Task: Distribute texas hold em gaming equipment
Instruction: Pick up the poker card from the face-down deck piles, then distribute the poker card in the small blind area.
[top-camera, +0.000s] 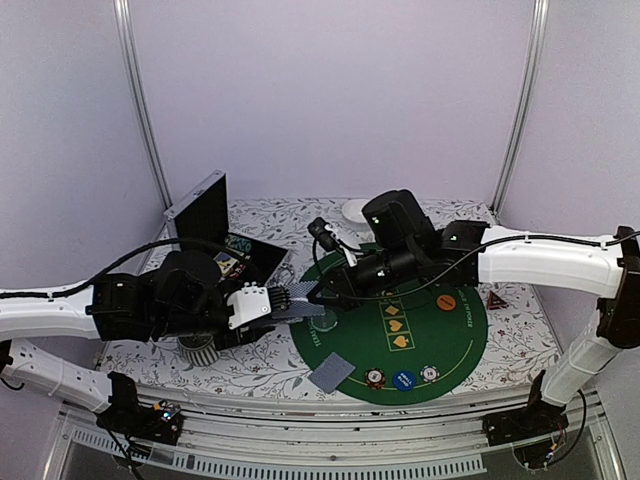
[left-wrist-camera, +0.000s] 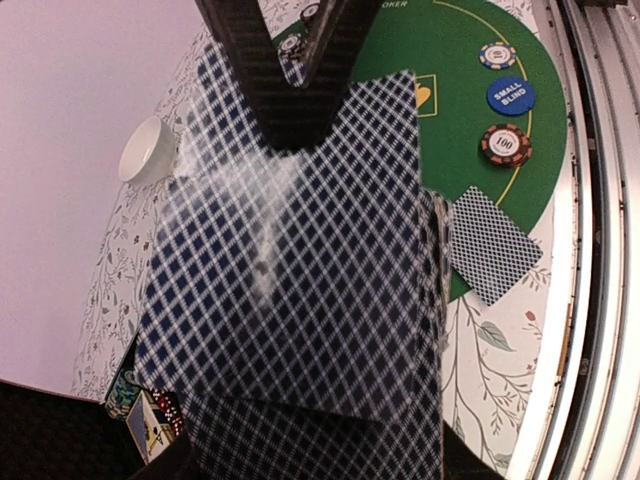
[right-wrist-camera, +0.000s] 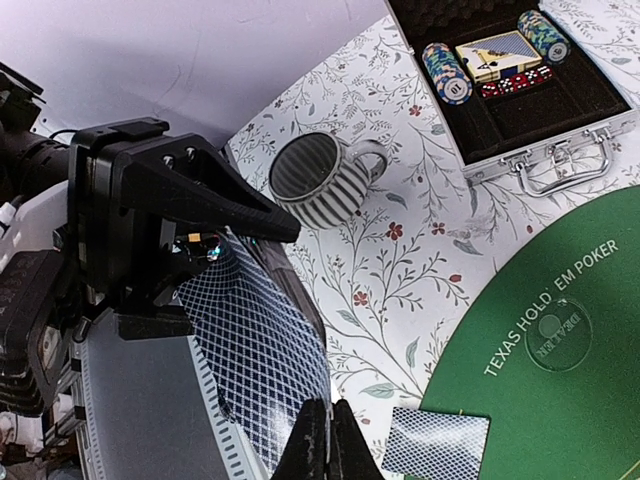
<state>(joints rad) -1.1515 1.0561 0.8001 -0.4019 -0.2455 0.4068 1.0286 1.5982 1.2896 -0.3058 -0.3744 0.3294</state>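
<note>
Top external view: the left gripper (top-camera: 275, 300) clamps the deck (top-camera: 305, 313) just beside the green mat (top-camera: 450, 340). The right gripper (top-camera: 322, 296) has its fingers narrow, pinched on the edge of the top card (left-wrist-camera: 290, 280). One dealt card (top-camera: 332, 373) lies at the near edge of the mat, beside three chips (top-camera: 404, 380). I judge that the dealing is only at its start, and most cards are not yet given out.

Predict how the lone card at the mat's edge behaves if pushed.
The card lies flat and looks thin: probably slides, hard to get under. It straddles the mat edge and cloth, so it may pivot or catch there.
</note>
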